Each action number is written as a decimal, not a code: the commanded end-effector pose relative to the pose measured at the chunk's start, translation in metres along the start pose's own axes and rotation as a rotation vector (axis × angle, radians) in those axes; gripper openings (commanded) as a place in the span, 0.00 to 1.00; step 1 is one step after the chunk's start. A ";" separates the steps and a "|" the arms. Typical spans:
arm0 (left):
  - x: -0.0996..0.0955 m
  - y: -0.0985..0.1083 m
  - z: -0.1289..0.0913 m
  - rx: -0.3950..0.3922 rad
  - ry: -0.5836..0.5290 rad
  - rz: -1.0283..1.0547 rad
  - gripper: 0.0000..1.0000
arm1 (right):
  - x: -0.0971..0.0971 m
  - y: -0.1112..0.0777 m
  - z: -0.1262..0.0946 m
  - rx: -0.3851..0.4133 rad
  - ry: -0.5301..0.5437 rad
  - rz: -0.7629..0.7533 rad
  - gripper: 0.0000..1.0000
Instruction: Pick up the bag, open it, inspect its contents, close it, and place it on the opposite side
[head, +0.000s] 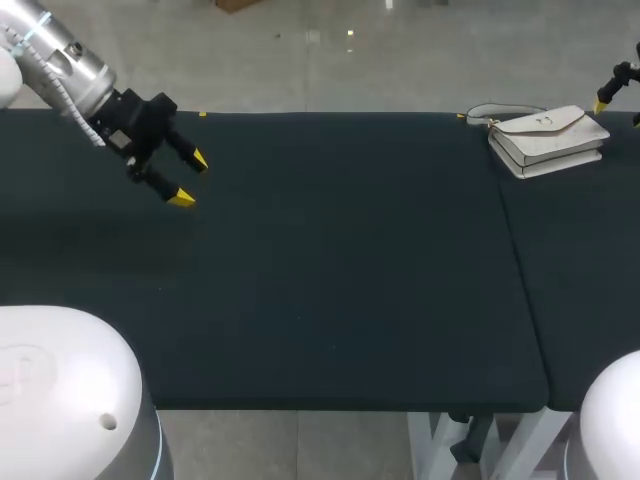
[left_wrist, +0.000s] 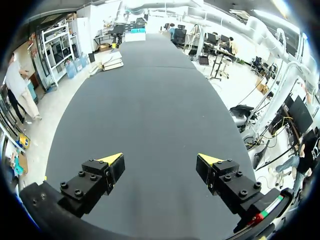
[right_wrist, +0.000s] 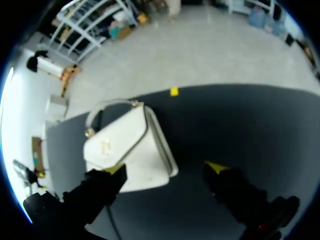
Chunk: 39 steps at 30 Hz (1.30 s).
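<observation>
1. The white bag (head: 548, 140) is lying in the upper right of the head frame, on the dark table (head: 330, 280) near its far edge. Its flap is lying shut, and its handle (right_wrist: 111, 102) is arching out from one end.
2. The right gripper (right_wrist: 167, 167) is hanging at the far right edge of the head frame, just beside the bag. Its fingers are standing well apart, with part of the bag and dark tabletop showing between them. In its wrist view the bag is lying ahead of one finger, reaching well into the gap. I cannot tell whether that tip is touching it.
3. The left gripper (head: 190, 178) is hovering in the upper left of the head frame, well apart from the bag. Its fingers are spread wide over bare table.
4. A small yellow marker (right_wrist: 174, 91) is sitting at the table's edge near the bag.
</observation>
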<state>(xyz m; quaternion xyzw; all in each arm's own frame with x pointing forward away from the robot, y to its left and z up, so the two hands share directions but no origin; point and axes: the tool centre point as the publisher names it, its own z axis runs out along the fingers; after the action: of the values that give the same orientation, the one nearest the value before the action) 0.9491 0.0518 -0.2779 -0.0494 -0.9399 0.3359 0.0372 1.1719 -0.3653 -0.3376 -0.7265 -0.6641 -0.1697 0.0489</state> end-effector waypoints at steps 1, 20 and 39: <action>-0.001 0.001 0.001 0.003 0.000 0.001 1.00 | -0.004 0.010 0.004 0.129 0.014 -0.011 1.00; -0.001 0.001 0.001 0.003 0.000 0.001 1.00 | 0.008 -0.004 0.015 0.172 0.019 -0.061 0.00; -0.001 0.001 0.001 0.003 0.000 0.001 1.00 | -0.010 -0.006 0.013 0.201 0.036 -0.024 1.00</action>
<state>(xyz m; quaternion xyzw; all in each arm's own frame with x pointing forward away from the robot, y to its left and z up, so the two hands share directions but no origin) 0.9492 0.0518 -0.2779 -0.0494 -0.9399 0.3359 0.0372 1.1603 -0.3659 -0.3519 -0.7169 -0.6737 -0.1677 0.0635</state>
